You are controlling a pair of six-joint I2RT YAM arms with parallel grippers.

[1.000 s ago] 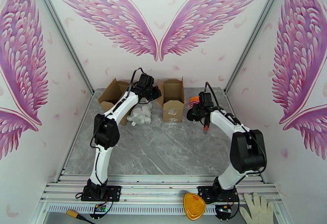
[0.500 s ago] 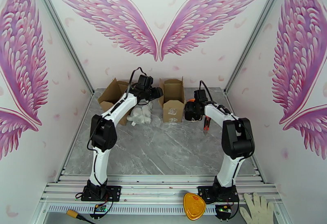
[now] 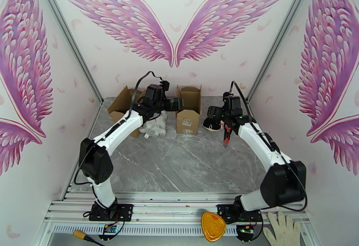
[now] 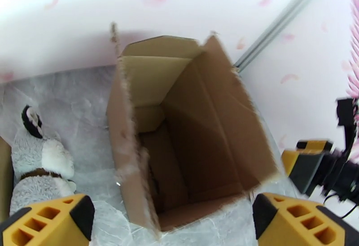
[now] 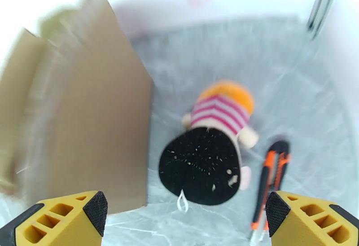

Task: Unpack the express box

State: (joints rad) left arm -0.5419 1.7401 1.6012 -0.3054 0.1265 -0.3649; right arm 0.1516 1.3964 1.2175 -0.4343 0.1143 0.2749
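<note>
The left gripper (image 4: 172,213) and right gripper (image 5: 186,208) both gape, empty. The box (image 4: 215,121) looks light, flimsy, easily tipped; best pinched by a wall near the rim.

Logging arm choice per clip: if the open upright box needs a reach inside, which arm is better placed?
Left, probably. The left gripper hangs open at the mouth of the upright box, and its camera looks inside. The right gripper, also open, is beside that box over the striped doll.

I see a white glove (image 3: 283,229) lying at the near edge, right of an orange-yellow plastic piece (image 3: 212,226); pink wing murals (image 3: 125,18) cover the walls.
</note>
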